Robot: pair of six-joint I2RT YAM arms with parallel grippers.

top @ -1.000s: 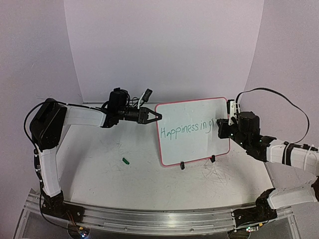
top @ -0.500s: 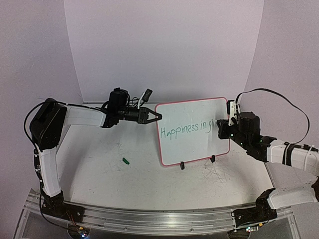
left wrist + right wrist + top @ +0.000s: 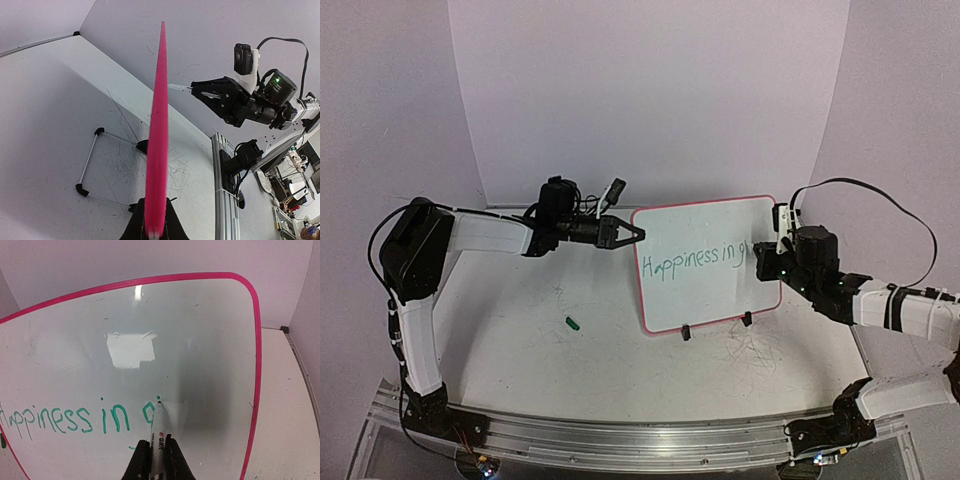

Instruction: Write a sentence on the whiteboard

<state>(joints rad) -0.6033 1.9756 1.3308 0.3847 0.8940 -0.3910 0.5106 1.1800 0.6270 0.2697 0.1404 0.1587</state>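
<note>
The whiteboard (image 3: 710,290), white with a pink rim, stands upright on the table. My left gripper (image 3: 638,234) is shut on its left edge, which shows as a pink strip (image 3: 159,125) between the jaws of the left gripper (image 3: 155,200). The sentence (image 3: 695,262) in green reads "Happiness in" plus a part-formed letter (image 3: 148,412). My right gripper (image 3: 158,442) is shut on a white marker (image 3: 159,432), whose tip touches the board just right of that letter. The right gripper (image 3: 765,258) sits at the board's right side.
A small green cap (image 3: 573,322) lies on the table left of the board. Grey scribbles (image 3: 755,350) mark the tabletop in front. Two black clip feet (image 3: 687,333) and a wire stand (image 3: 90,160) hold the board. The metal rail (image 3: 620,440) runs along the near edge.
The right wrist has shifted very slightly at the board with the marker. The left arm and the board stand as before.
</note>
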